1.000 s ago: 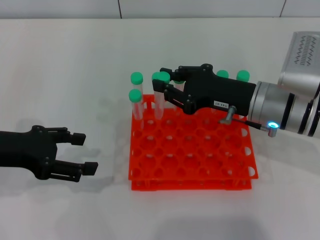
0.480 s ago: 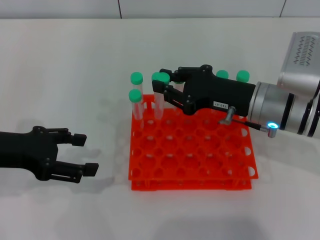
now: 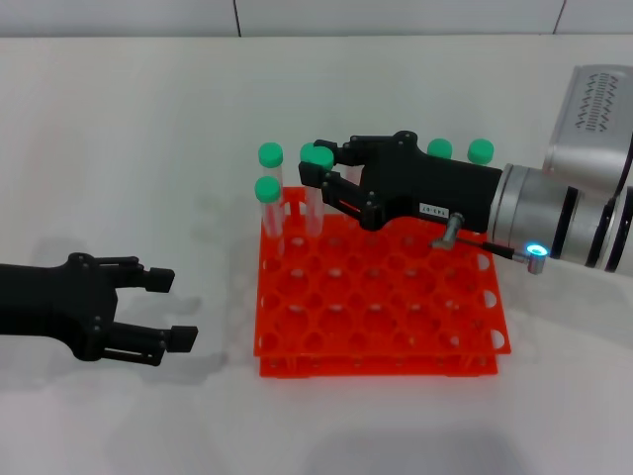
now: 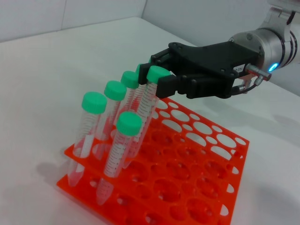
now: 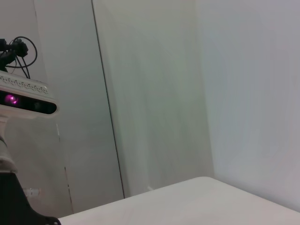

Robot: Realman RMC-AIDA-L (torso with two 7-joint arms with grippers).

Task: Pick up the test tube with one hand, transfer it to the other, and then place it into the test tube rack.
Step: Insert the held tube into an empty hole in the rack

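- The placing step looks to be in hand: the right end effector [image 3: 318, 168] reaches over the far-left corner of the test tube rack [image 3: 381, 297], fingers closed on the test tube [image 4: 149, 101] just under its green cap.
- The tube stands slightly tilted, its lower end down in a hole in the second row from the back among the other green-capped tubes [image 4: 96, 124].
- Next move, I'd judge: let go and lift straight up without knocking the neighbours.
- The left end effector [image 3: 176, 309] hovers open above the tabletop [image 3: 148, 148], well apart.
- The right fingers hide part of the cap; whether the tube is fully seated, I can't tell.
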